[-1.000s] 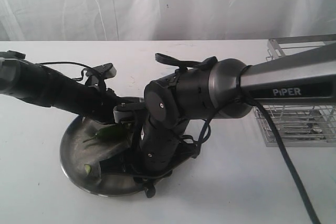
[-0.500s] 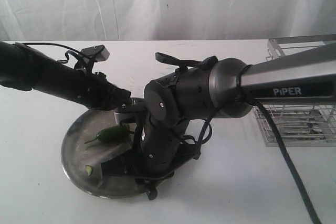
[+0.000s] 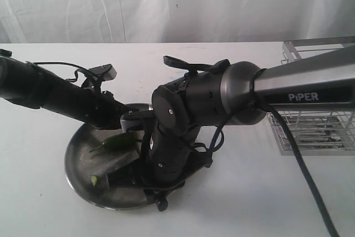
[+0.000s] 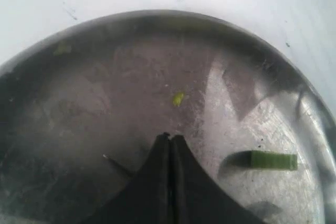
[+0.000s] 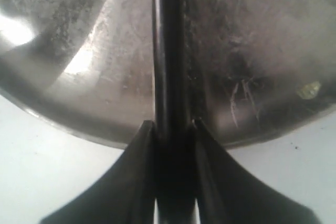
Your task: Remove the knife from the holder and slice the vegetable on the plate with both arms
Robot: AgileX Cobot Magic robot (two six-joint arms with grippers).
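Reading off the one legible mark: white PiPER lettering [image 3: 303,96] on the grey forearm block of the right arm [image 3: 186,109]. That arm reaches in from the right and bends down over the plate [image 3: 75,165]. In the exterior view its bulk hides the plate's right half and most of the knife. Right gripper [image 5: 170,125] is clamped on the knife [image 5: 168,51], fingers pinching it from both sides. The knife's black back runs straight out from them over the steel, seen edge-on. Left arm [image 3: 61,95] comes in low from the left and covers the plate's far rim. Left gripper [image 4: 169,138] is closed tight, fingertips pressed together, nothing between them, poised over the plate's middle. Vegetable [image 3: 119,142], a dark green pepper with a thin stem, lies on the plate just beside the left arm's tip, in neither gripper. Cut slice [image 4: 270,160] rests near the plate's rim, apart from the pepper. Small green fleck [image 4: 178,98] lies on bare steel. Holder [image 3: 316,131], a silver wire rack, stands on the white table [image 3: 249,209] at far right, partly behind the right arm. Black cable [image 3: 305,176] hangs from that arm across the table. White cloth [image 3: 177,4] behind.
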